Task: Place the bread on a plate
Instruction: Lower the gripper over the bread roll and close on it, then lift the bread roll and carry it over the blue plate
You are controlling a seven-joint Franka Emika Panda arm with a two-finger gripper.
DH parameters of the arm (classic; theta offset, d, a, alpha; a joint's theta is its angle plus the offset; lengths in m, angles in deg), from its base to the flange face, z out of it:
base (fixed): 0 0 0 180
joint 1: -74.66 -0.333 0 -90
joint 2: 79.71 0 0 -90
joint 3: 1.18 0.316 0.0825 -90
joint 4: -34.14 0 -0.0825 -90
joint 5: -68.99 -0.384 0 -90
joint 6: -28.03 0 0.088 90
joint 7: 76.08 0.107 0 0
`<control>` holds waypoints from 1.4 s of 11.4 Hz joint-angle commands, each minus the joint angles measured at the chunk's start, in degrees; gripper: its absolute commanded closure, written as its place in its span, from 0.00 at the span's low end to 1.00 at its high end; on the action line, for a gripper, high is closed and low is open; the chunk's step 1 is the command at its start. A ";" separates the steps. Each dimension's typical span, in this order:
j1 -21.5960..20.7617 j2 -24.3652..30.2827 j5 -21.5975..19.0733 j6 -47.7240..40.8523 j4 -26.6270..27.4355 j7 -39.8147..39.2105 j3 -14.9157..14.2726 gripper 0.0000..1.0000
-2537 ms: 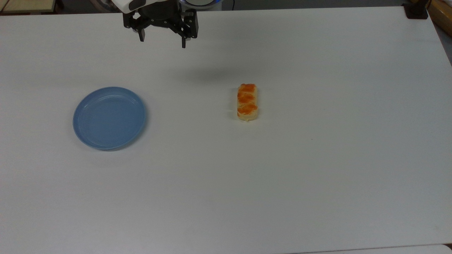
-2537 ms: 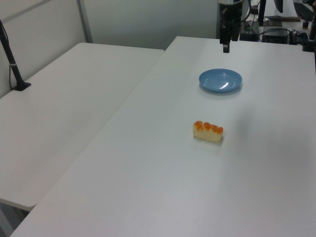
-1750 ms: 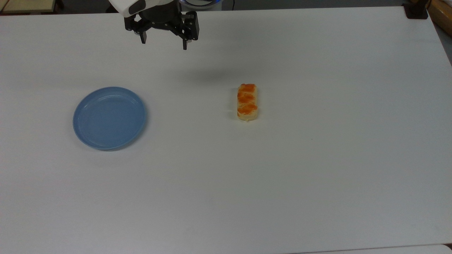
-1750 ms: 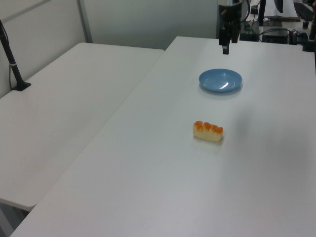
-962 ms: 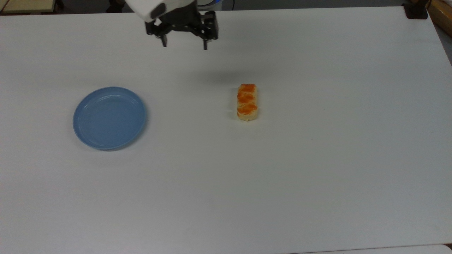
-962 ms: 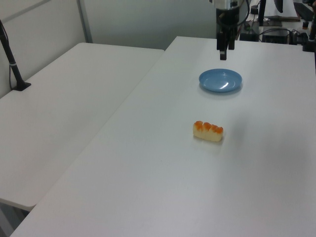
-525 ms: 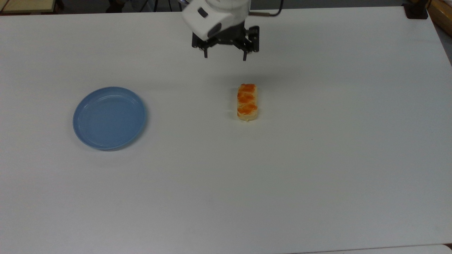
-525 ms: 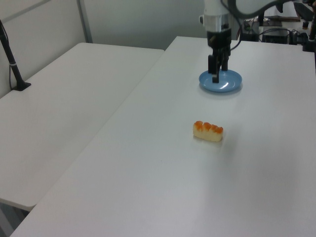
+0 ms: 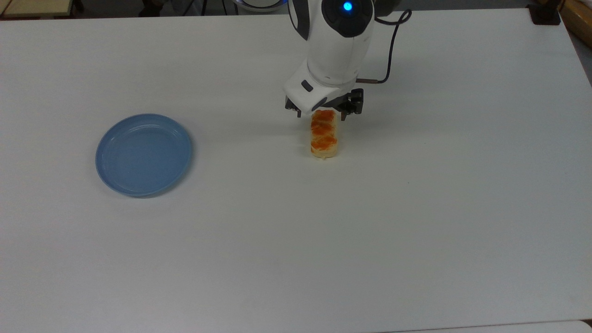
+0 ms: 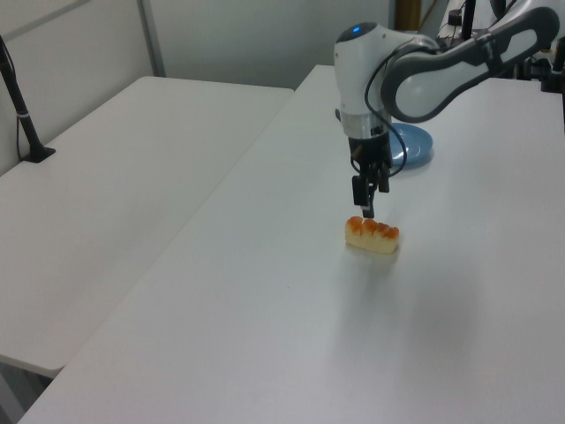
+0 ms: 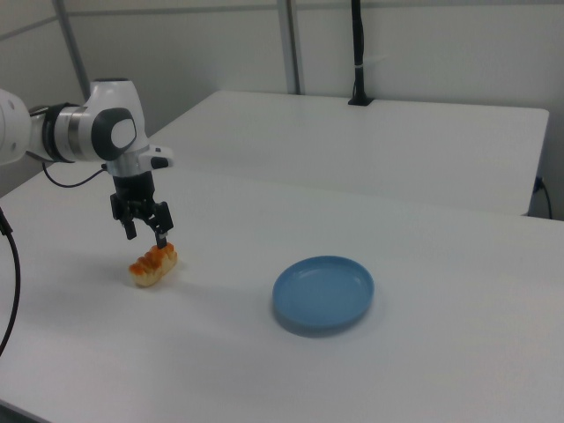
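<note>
The bread (image 9: 323,136) lies lengthwise on the white table (image 9: 416,208), a pale loaf with orange-brown humps; it also shows in the left view (image 10: 372,235) and the right view (image 11: 154,264). My gripper (image 9: 321,114) hangs open just above the loaf's end at the top view's top, one finger on each side of it, touching nothing (image 10: 368,208) (image 11: 146,235). The empty light-blue plate (image 9: 143,155) sits well off to the top view's left. In the left view my arm hides part of the plate (image 10: 417,146); in the right view the plate (image 11: 322,293) lies right of the bread.
A second white table (image 10: 115,177) adjoins this one, with a black post (image 10: 22,110) clamped at its edge. A black cable (image 9: 393,41) trails from my arm. A dark clamp (image 9: 545,14) sits at the table's corner at the top view's upper right.
My gripper has travelled from the table's far edge near the plate side towards the top view's right and down, coming to hang over the bread's end. Bread and plate have not moved.
</note>
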 commanded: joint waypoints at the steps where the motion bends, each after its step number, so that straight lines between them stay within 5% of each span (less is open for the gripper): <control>1: -1.55 -1.43 2.94 3.25 2.61 3.09 -0.45 0.00; 4: -2.08 -3.02 4.01 4.83 3.14 3.09 -0.45 0.01; 6: -2.26 -3.90 4.27 4.83 3.14 3.00 -0.45 0.26; 8: -4.09 -4.43 4.89 4.92 3.14 3.00 -0.45 0.63; 9: -4.28 -4.34 4.89 4.83 3.05 3.09 -0.45 0.73; 16: -0.33 7.94 3.66 -5.17 0.51 -2.69 -0.80 0.73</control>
